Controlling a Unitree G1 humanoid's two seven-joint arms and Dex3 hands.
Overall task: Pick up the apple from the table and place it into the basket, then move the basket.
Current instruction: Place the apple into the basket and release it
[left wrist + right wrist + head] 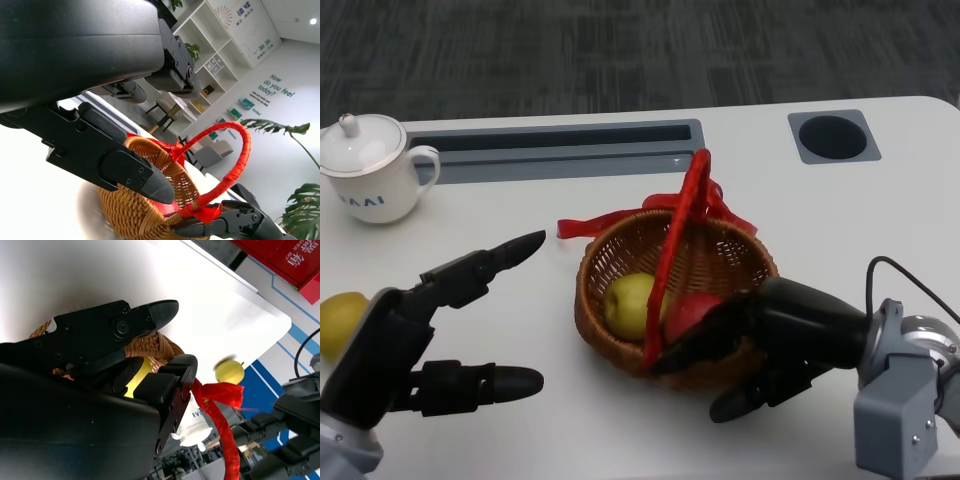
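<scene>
A wicker basket [588, 305] with a red handle [682, 230] stands mid-table. Inside lie a yellow-green fruit [628, 305] and a red apple [688, 312] against the near right wall. My right hand [770, 340] reaches over that rim. Its fingers lie stretched over the apple, and its thumb is spread apart outside the wall. My left hand [430, 340] hovers to the left of the basket, empty, fingers spread and pointing at it. The left wrist view shows the basket [130, 215] beyond the fingers [125, 170]. In the right wrist view the hand [100, 370] covers the rim [155, 347].
A second yellow fruit [340, 322] lies at the left edge beside my left forearm. A white lidded cup [365, 170] stands at the back left. A long recessed slot [550, 140] and a round hole [832, 137] run along the far side of the table.
</scene>
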